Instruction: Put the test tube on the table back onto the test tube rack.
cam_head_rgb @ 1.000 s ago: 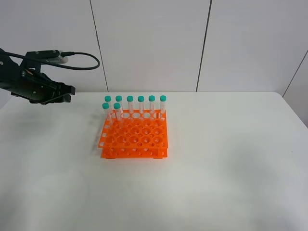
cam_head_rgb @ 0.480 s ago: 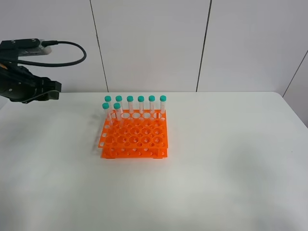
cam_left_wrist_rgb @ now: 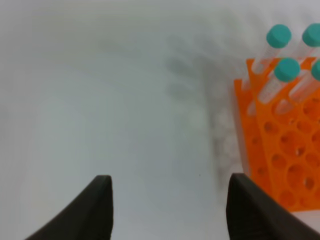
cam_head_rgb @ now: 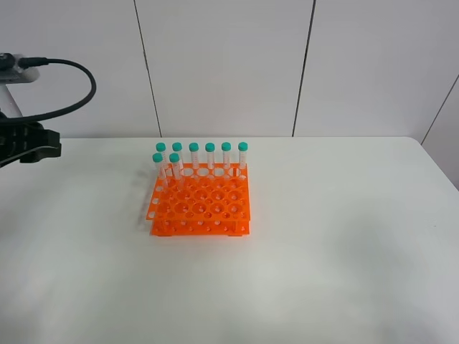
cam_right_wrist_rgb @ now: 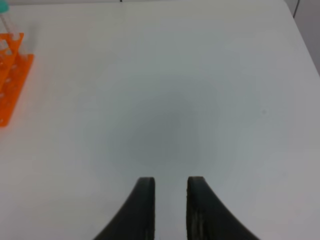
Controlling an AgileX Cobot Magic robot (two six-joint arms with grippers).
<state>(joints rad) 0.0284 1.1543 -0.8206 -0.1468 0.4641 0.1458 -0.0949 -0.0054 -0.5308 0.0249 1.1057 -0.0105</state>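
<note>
All eight tubes stand in the orange rack [cam_head_rgb: 201, 204]; the one nearest the front [cam_head_rgb: 175, 166] has a green cap. No tube lies on the table [cam_head_rgb: 323, 236]. A tube looks light, smooth and slippery, so grab below the cap. The left gripper [cam_left_wrist_rgb: 170, 210] is open and empty. The right gripper [cam_right_wrist_rgb: 170, 210] is closed and empty.

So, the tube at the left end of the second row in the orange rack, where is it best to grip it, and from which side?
Probably the clear part just under the teal cap of the tube, coming down from above. It stands upright, its lower part sits inside the rack, and other tubes stand close beside and behind it, so mostly the top is free.
</note>
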